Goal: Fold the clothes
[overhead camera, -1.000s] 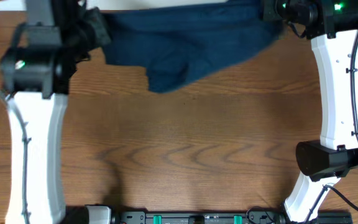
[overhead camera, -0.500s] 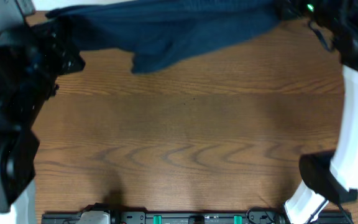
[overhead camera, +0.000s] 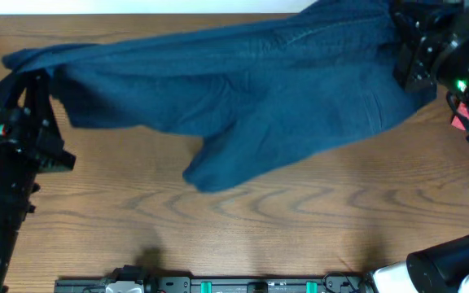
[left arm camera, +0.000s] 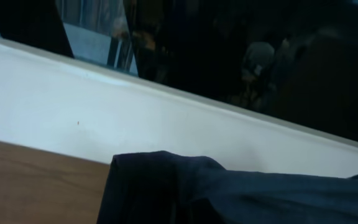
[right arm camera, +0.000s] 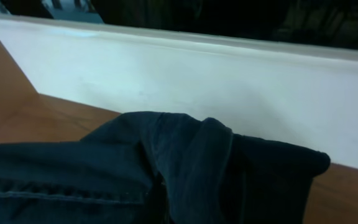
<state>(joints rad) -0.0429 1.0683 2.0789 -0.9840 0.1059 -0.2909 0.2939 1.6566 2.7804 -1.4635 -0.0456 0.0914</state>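
Presently, clothes (overhead camera: 283, 106): one large navy-blue garment hangs in the air high above the far half of the table, stretched between the two arms. Its upper edge runs as a band from the far-left corner to the far-right corner. A broad lobe sags from the middle toward the near left and ends in a rounded tip over the wood.
Contact with table (overhead camera: 243, 220): none; the sagging lobe hangs well above the brown wood-grain top.
Left gripper (overhead camera: 37, 81): at the far left, clenched on the garment's left corner. From overhead its fingers merge with the dark arm.
Right gripper (overhead camera: 405, 49): at the far right, clamped on the bunched right corner. The fabric hides its fingers.
Left wrist view: a dark fold of the clothes (left arm camera: 229, 193) fills the bottom of the frame, close to the lens. There is wood to its left and a white ledge (left arm camera: 104, 118) behind it. No fingers are visible.
Right wrist view: the clothes (right arm camera: 166, 168) are gathered into thick ridges close to the lens, and a stitched seam crosses the lower left. The white ledge (right arm camera: 229, 81) is behind them.
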